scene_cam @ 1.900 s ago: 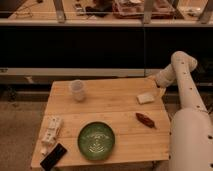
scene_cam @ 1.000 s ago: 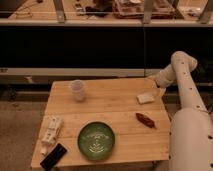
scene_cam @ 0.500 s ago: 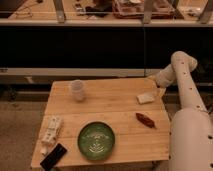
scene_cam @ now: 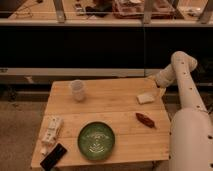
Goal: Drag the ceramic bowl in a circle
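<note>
The claw [scene_cam: 159, 81] hangs at the far right edge of the wooden surface [scene_cam: 112, 107]; whether it is open or closed cannot be told. The green ceramic bowl [scene_cam: 97, 141] lies well apart from it, nearer the camera and to its left, untouched.

Wooden table [scene_cam: 115, 107]; dark cabinet front [scene_cam: 100, 47] behind; speckled floor [scene_cam: 20, 131]; dim light.

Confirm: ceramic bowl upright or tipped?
Upright: ceramic bowl shows its patterned inside, flat on the table; pincer by the far right edge, apart.
</note>
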You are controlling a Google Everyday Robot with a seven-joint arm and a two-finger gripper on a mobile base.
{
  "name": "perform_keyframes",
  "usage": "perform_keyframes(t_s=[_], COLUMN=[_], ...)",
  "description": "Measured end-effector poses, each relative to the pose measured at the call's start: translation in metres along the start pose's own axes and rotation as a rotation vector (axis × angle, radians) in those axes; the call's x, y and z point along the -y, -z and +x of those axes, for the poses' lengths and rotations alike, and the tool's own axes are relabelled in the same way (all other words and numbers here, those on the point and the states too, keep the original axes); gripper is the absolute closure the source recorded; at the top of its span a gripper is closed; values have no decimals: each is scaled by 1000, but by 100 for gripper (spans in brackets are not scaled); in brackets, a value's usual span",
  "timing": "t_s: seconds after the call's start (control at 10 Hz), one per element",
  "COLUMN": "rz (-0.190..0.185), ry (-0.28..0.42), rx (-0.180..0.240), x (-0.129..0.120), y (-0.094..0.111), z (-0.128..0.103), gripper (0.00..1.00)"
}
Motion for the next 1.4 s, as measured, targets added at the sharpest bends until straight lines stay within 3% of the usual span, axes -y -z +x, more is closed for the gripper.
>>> perform_keyframes(t_s=[0.1, 0.4, 0.5, 0.7, 0.9, 1.0, 1.2, 1.4], rz=[0, -6, -8, -11, -22, -30, -58, -86], ry=[13, 148, 213, 419, 652, 734, 955, 1112], rx=[-8, -56, -70, -88, -67, -53, -18, -3], x=[1, 4, 2, -11, -56, -76, -134, -181], y=[0, -2, -4, -9, -18, -22, -34, -42], z=[0, -12, -21, -61, -121, -145, -206, -244], gripper=[20, 20, 20, 20, 20, 20, 20, 20])
